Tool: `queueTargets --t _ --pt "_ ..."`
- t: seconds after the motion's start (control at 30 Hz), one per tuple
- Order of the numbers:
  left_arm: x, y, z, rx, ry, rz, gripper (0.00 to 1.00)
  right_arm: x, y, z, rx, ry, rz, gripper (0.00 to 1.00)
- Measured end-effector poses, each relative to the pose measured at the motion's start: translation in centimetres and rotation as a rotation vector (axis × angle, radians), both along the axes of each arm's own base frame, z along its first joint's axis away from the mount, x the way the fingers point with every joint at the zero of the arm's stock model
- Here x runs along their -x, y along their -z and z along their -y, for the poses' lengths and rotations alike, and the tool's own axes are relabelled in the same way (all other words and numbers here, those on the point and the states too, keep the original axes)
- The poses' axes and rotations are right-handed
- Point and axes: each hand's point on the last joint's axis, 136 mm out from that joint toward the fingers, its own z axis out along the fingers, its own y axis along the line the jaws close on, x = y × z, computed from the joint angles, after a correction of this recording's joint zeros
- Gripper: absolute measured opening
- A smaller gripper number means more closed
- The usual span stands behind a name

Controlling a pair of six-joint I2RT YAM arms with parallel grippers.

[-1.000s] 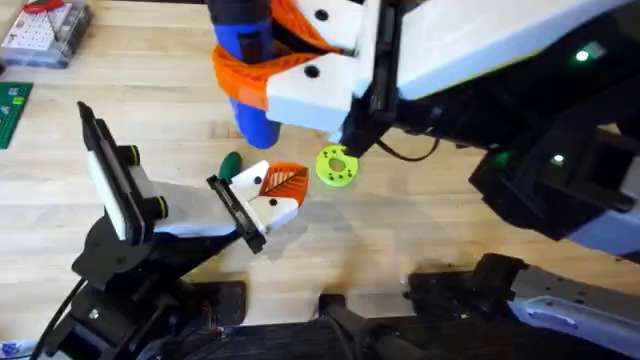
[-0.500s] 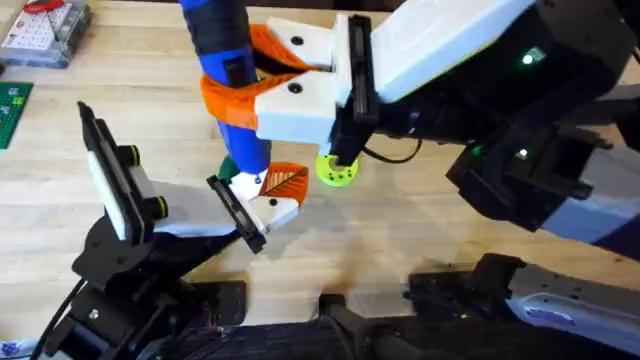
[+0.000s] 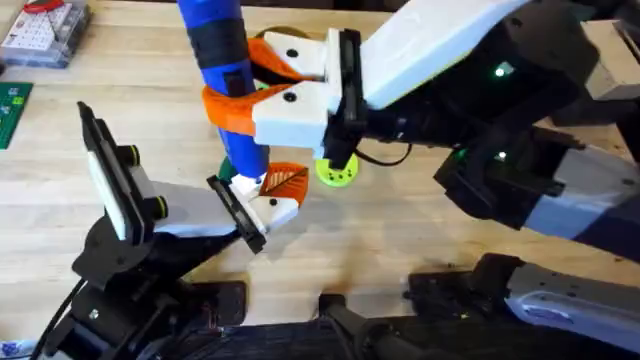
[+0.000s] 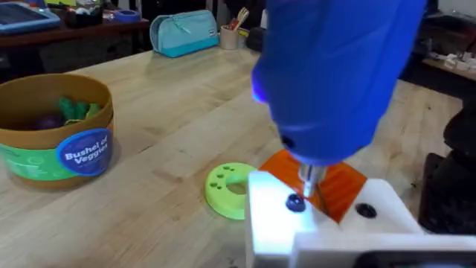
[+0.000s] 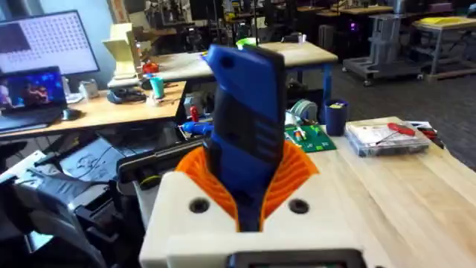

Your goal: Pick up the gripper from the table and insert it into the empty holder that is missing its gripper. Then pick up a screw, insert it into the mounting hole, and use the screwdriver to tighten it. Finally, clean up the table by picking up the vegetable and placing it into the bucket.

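My right gripper (image 3: 250, 105) is shut on the screwdriver (image 3: 222, 60), a thick blue tool with a black band, held nearly upright. In the right wrist view the orange pads (image 5: 297, 175) clasp its blue body (image 5: 245, 134). Its metal bit (image 4: 309, 179) points down at a black screw (image 4: 295, 202) sitting in a hole of the white gripper piece (image 4: 327, 223) with an orange pad, at the end of my left arm (image 3: 272, 198). The bucket (image 4: 56, 130), labelled for veggies, holds green and purple vegetables. A dark green thing (image 3: 228, 172) peeks out beside the screwdriver's lower end.
A yellow-green disc (image 3: 337, 170) lies on the table just right of the white piece, also in the left wrist view (image 4: 229, 190). A clear parts box (image 3: 45, 30) and a green board (image 3: 12, 110) sit at the far left. A teal pouch (image 4: 182, 31) stands farther off.
My right arm has swung the screwdriver left and stood it upright, lowering its bit onto the white piece. The left arm has stayed still.
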Motion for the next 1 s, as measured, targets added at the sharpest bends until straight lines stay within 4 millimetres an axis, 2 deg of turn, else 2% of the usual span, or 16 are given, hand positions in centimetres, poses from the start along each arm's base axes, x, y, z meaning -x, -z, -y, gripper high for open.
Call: queueTargets --t 1.0 --pt "0.0 0.0 0.0 0.0 0.0 -0.001 0.019 -1.1 0.7 0.2 0.014 0.021 -0.037 0.101"
